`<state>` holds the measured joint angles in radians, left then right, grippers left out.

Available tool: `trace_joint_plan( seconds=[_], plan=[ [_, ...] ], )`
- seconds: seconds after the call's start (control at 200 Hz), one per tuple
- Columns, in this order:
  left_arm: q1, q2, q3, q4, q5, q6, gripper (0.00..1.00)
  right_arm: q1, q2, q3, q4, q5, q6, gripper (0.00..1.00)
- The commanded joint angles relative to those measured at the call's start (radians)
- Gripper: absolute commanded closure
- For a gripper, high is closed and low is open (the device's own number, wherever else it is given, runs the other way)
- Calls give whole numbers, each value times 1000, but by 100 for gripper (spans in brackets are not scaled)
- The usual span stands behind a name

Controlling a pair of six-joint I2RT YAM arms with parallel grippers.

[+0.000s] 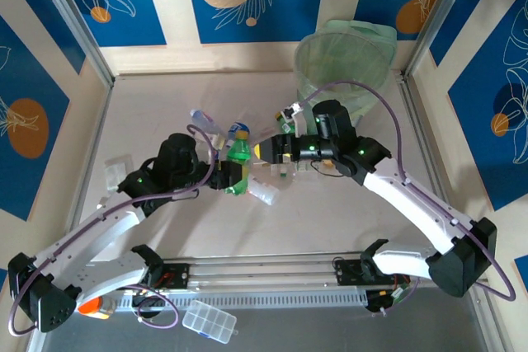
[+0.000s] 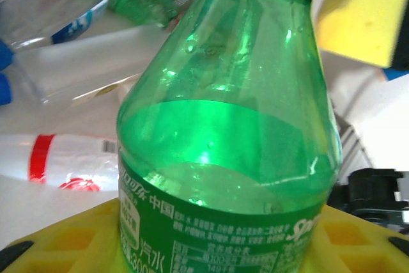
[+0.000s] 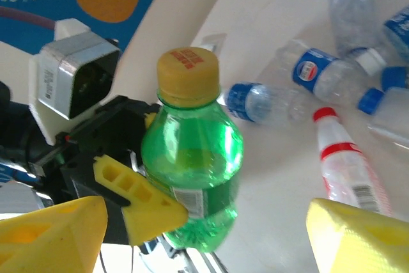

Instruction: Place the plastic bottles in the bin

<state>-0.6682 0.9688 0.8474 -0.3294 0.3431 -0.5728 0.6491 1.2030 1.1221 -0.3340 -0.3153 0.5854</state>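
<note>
The left gripper (image 2: 220, 250) is clamped on the green bottle (image 3: 192, 158), with its yellow fingers (image 2: 61, 244) bearing on both sides of the lower body at the label band. The left wrist view gives this contact and the white print on the green label (image 2: 211, 234), but crops the top of the bottle. The right wrist view supplies the rest: the bottle is held cap uppermost, uncrushed and translucent, with a yellow cap (image 3: 188, 68). Its base is held clear of the table (image 1: 165, 105). The right gripper (image 3: 204, 238) faces the bottle with its fingers set wide apart and nothing gripped. In the left wrist view one of those fingers sits just beside the bottle's shoulder. Beyond the held bottle, loose bottles (image 3: 319, 75) lie on the table. Most are clear with blue labels and caps, and one pale bottle (image 3: 342, 158) has a red cap and red band. The overhead view adds the layout. Both grippers meet near the table's centre, and the bin (image 1: 342, 59), round, pale green and translucent, stands at the back, right of centre, well apart from the held bottle.
</note>
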Motion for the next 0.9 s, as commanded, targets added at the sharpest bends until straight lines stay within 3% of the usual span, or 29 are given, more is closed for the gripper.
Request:
trace_joint_plan(
  seconds=[0.0, 0.295, 0.53, 0.895],
  plan=[
    [7, -29, -22, 128, 82, -51, 50, 17, 28, -11, 118, -73, 56, 17],
    [7, -54, -24, 213, 121, -81, 50, 40, 67, -83, 326, -160, 179, 14],
    [8, -30, -25, 248, 146, -99, 49, 55, 67, -140, 471, -204, 265, 25],
    [8, -22, -45, 288, 175, -112, 44, 54, 68, -158, 540, -211, 318, 43]
  ],
)
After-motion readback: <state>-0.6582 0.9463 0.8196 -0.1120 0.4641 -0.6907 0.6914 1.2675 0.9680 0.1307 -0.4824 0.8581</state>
